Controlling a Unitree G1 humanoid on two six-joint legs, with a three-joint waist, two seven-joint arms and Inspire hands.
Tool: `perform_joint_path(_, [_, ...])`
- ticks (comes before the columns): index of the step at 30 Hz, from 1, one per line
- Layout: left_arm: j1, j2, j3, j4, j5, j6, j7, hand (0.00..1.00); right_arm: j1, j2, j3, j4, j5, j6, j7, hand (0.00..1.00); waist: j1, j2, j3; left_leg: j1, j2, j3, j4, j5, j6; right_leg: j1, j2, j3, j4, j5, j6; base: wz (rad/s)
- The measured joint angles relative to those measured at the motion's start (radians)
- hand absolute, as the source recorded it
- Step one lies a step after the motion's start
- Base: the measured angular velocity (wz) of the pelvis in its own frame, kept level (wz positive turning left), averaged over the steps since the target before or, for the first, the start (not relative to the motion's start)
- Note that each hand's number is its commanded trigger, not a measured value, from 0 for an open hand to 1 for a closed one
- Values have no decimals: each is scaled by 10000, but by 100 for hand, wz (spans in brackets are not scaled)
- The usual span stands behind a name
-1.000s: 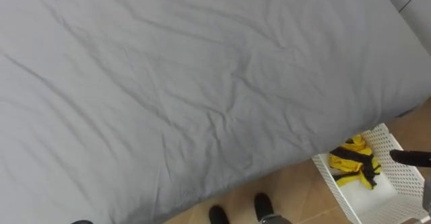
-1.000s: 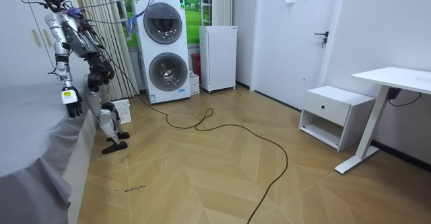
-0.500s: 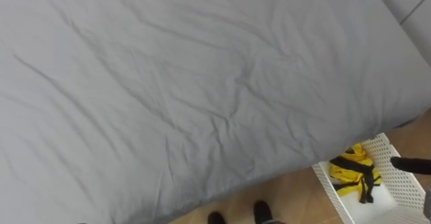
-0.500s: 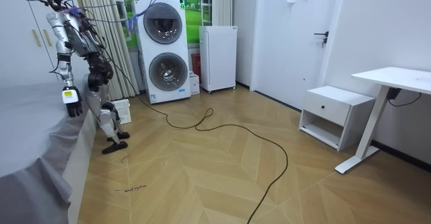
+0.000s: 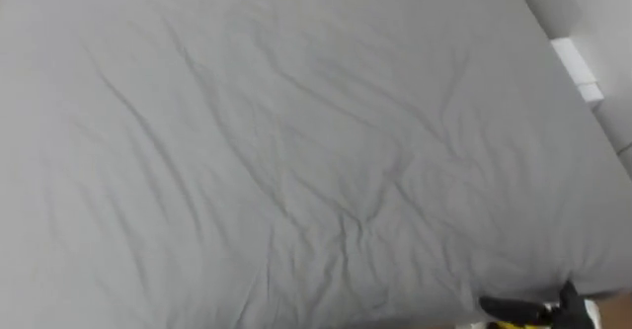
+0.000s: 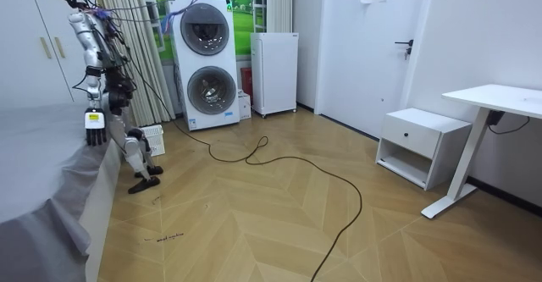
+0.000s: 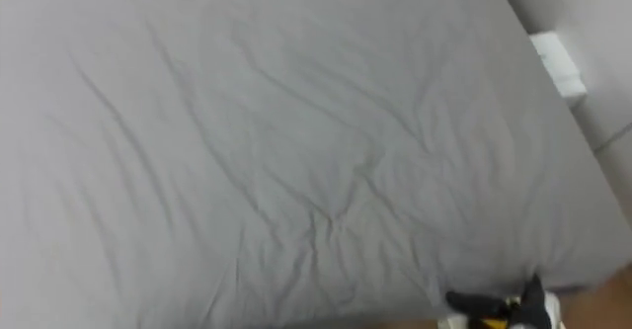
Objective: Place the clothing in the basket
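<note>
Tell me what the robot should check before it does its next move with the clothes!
1. Bed free of clothes: ok, what shows of it is bare.
2. Yellow clothes in the basket: cannot tell, they sit at the eye views' lower edge.
3. Right hand off the clothes: cannot tell.
4. Left hand free: ok, hangs open by the bed's edge.
5. Basket within reach: ok, on the floor beside the robot's legs.

The bed (image 5: 296,151) wears a matt grey cloth sheet, soft and finely creased. The yellow-and-black clothes (image 5: 512,321) at its edge are cloth too. The basket (image 6: 153,140) is white perforated plastic. The floor (image 6: 279,223) is smooth, faintly shiny wood; the washing machines (image 6: 203,62) are glossy white.
</note>
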Motion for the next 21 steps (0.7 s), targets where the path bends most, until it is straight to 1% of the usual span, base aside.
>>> perform_joint_path(1, [51, -25, 26, 18, 15, -57, 24, 0, 107, 39, 103, 2, -83, -6, 55, 0, 7, -41, 9, 132, -11, -140, -13, -8, -13, 187, 7, -44, -7, -1, -2, 11])
perform_joint_path(4, [92, -119, 50, 43, 39, -57, 41, 0, 311, 104, 240, 73, -380, -17, 72, 0, 0, -95, 51, 335, -33, -330, -21, -31, -49, 585, 14, -249, -149, -3, -13, 18])
perform_joint_path(5, [102, -136, 53, 37, 39, -104, 41, 0, 483, 101, 417, 71, -387, -17, 90, 0, 51, -163, 86, 399, -84, -359, -12, -37, -56, 696, 14, -335, -163, -26, -35, 26])
perform_joint_path(7, [61, -228, 145, 24, 126, -273, 42, 0, 612, 135, 504, 166, -387, -12, 150, 0, 169, -244, 112, 412, -66, -363, 74, -68, -91, 803, 19, -501, -159, -77, -60, 23])
perform_joint_path(9, [87, -343, 304, 24, 204, -363, 50, 0, 613, 143, 503, 412, -388, -12, 165, 0, 242, -307, 111, 459, -71, -381, 90, -69, -91, 897, 18, -602, -153, -119, -66, 22])
perform_joint_path(11, [87, -385, 351, 29, 272, -376, 50, 0, 606, 151, 486, 620, -389, -12, 186, 0, 238, -361, 117, 485, -80, -432, 107, -74, -91, 994, 12, -775, -165, -152, -74, 27])
perform_joint_path(13, [86, -482, 436, 42, 473, -469, 51, 0, 632, 151, 469, 780, -328, -10, 200, 0, 235, -393, 124, 483, -118, -700, 117, -83, -103, 1074, 2, -967, -163, -215, -72, 29])
perform_joint_path(14, [86, -504, 438, 44, 490, -490, 46, 0, 663, 151, 460, 809, -322, -10, 200, 0, 236, -392, 124, 488, -127, -737, 118, -86, -106, 1110, 3, -1022, -162, -218, -73, 28])
perform_joint_path(16, [149, -544, 437, 118, 501, -567, 23, 0, 741, 147, 468, 1034, -309, -48, 202, 0, 252, -388, 135, 538, -162, -920, 175, -111, -128, 1228, 3, -1065, -205, -282, -48, 19])
perform_joint_path(19, [232, -557, 439, 122, 747, -569, 12, 0, 853, 174, 472, 1051, -341, -100, 207, 0, 260, -404, 126, 590, -168, -941, 177, -127, -135, 1261, 10, -1118, -296, -292, -46, 7])
perform_joint_path(21, [249, -568, 466, 148, 919, -618, 8, 0, 891, 206, 472, 1128, -359, -175, 211, 0, 261, -408, 142, 729, -186, -945, 130, -128, -136, 1378, 1, -1106, -318, -321, -41, 0])
